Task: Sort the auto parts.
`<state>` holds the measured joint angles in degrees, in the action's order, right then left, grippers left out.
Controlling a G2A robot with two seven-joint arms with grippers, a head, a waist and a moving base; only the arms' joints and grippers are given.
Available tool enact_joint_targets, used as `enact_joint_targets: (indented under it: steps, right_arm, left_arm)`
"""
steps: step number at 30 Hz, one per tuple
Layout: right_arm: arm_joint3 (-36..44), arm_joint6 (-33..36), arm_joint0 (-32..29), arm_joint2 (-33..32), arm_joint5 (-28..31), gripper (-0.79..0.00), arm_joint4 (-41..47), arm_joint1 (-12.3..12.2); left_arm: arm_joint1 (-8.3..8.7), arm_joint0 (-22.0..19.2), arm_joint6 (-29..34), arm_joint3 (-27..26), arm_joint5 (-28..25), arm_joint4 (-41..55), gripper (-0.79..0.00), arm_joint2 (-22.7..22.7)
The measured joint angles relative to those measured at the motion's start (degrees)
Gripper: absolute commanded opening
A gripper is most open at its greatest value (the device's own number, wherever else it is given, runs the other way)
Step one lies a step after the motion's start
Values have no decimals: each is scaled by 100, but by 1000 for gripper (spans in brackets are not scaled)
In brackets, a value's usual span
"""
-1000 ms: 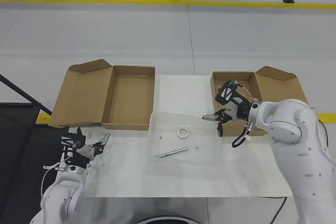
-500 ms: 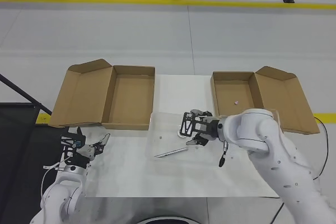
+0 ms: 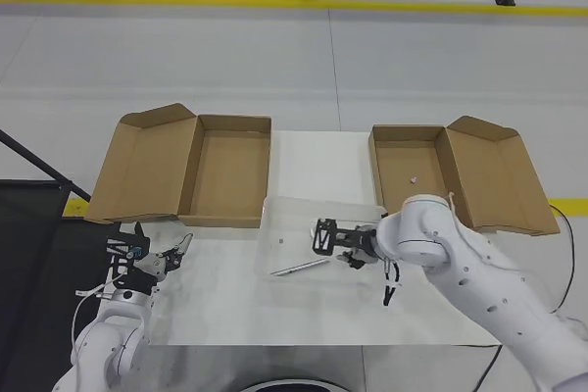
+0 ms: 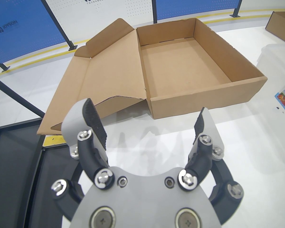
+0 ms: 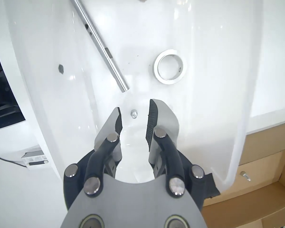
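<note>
A clear plastic tray (image 3: 274, 211) sits mid-table. In it lie a thin metal rod (image 5: 97, 41), a metal ring (image 5: 169, 66) and a small bolt (image 5: 133, 113). My right gripper (image 5: 135, 106) is coming down above the tray (image 5: 242, 110), open, with the small bolt on the tray floor below its fingertips and not gripped. In the top view the right gripper (image 3: 325, 238) is just right of the rod (image 3: 300, 266). My left gripper (image 4: 146, 110) is open and empty above the table's front left part (image 3: 176, 250).
An open cardboard box (image 3: 225, 176) stands left of the tray, its inside bare (image 4: 187, 60). A second open box (image 3: 412, 171) stands to the right with one small part (image 3: 413, 179) in it. A black frame borders the table's left side.
The right arm swung from over the right box to the tray and is coming down over the small bolt. The left arm stayed still.
</note>
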<state>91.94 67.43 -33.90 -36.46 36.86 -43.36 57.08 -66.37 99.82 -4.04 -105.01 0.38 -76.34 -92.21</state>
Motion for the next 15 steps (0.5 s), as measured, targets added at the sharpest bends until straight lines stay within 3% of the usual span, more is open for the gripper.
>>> enact_joint_targets:
  steps: [7, 15]
  right_arm:
    - [-295, 250, 410, 542, -251, -514, 445, -84]
    - [-550, 250, 651, 849, -263, -517, 618, -14]
  left_arm:
    - [0, 0, 0, 0, 0, 0, 0, 0]
    - [0, 0, 0, 0, 0, 0, 0, 0]
